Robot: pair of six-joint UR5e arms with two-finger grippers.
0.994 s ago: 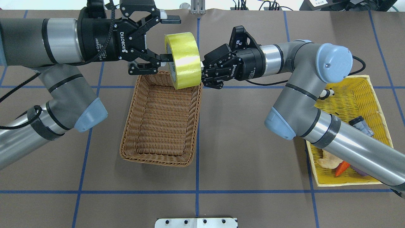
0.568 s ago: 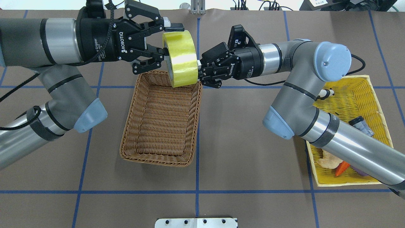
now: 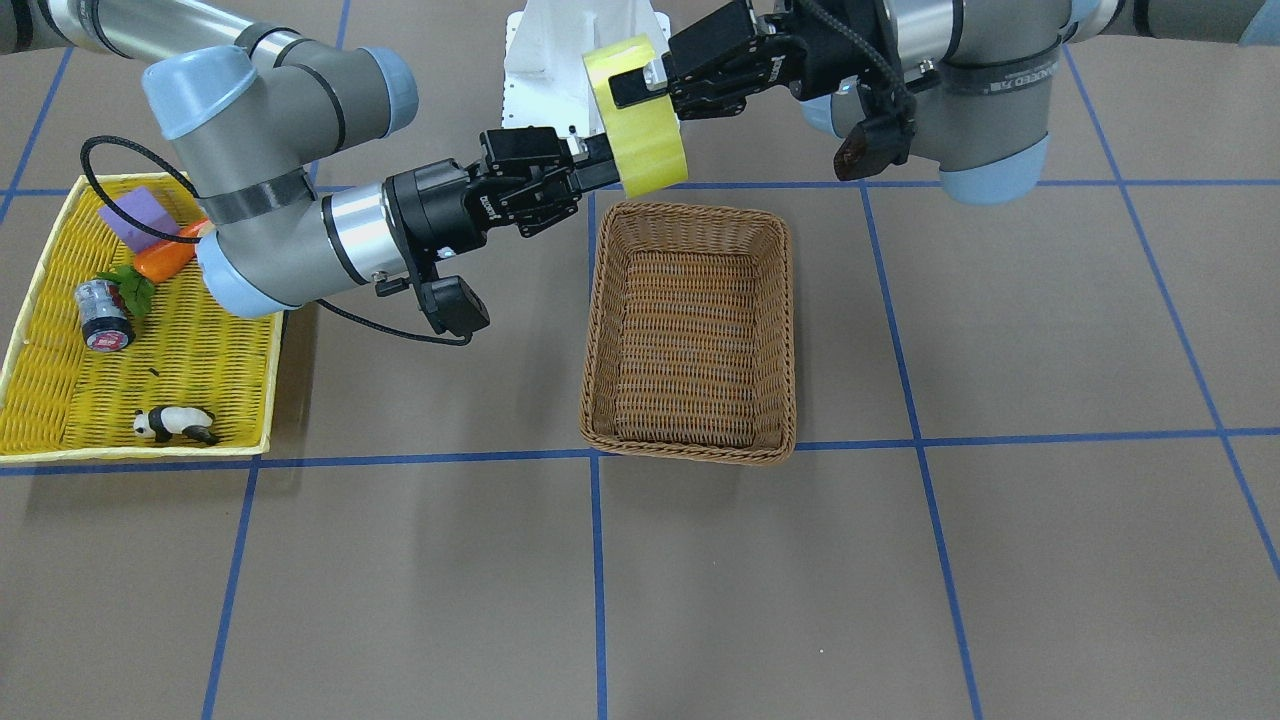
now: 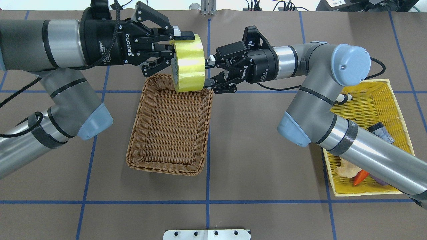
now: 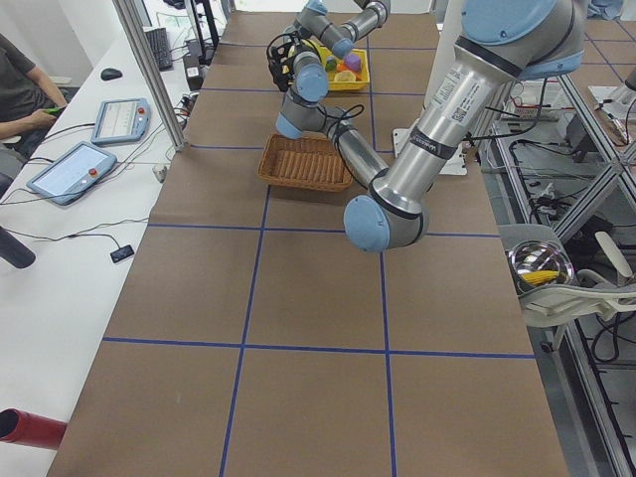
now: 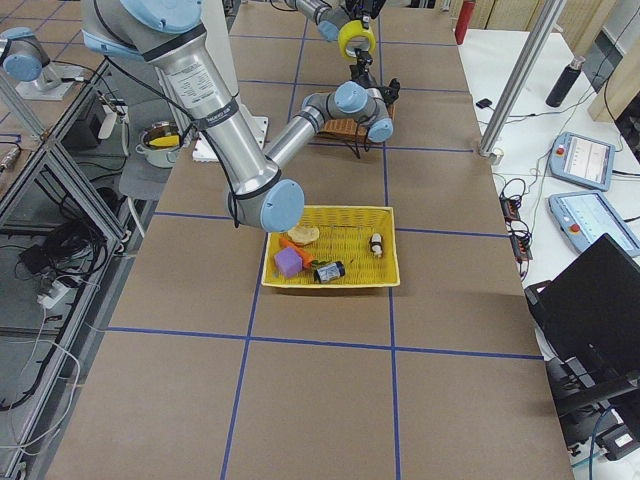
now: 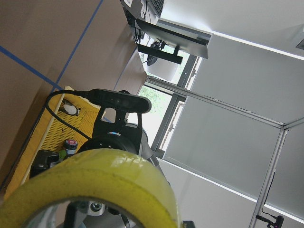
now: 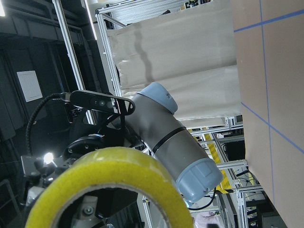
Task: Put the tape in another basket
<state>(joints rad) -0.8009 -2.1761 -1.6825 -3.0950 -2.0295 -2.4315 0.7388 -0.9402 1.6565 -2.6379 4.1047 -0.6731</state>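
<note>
Left gripper point(image 4: 176, 43): now clamped on the tape point(image 4: 189, 63), one finger over the outer yellow wall and the other inside the white core. A second ago these fingers stood wide apart around the same wall, and they closed over the interval. Right gripper point(image 4: 209, 70): its fingers read as parted in the overhead view, one tip above and one below the roll's right-hand face. A second ago they were pinched together on that face. I take this as a release, though the front-facing view is too cluttered there to confirm it. Tape: held on edge in the air between the two wrists, well above the basket point(image 4: 163, 168) and touching nothing but the left fingers. The overhead view puts it over one short end of the basket and the front-facing view puts it past the opposite end, so it is high up and its exact spot over the basket cannot be fixed. It sits slightly further toward the left arm than it did a second ago. Judgement: the hand-over is essentially done and the load now rests with the left arm. The roll has left the yellow tray point(image 4: 397, 100), where the other small items lie. Remaining steps: back the right arm off, lower the roll into the brown basket, let go. Risk: the right fingertips sit close to the roll's face and could nudge it on withdrawal.
</note>
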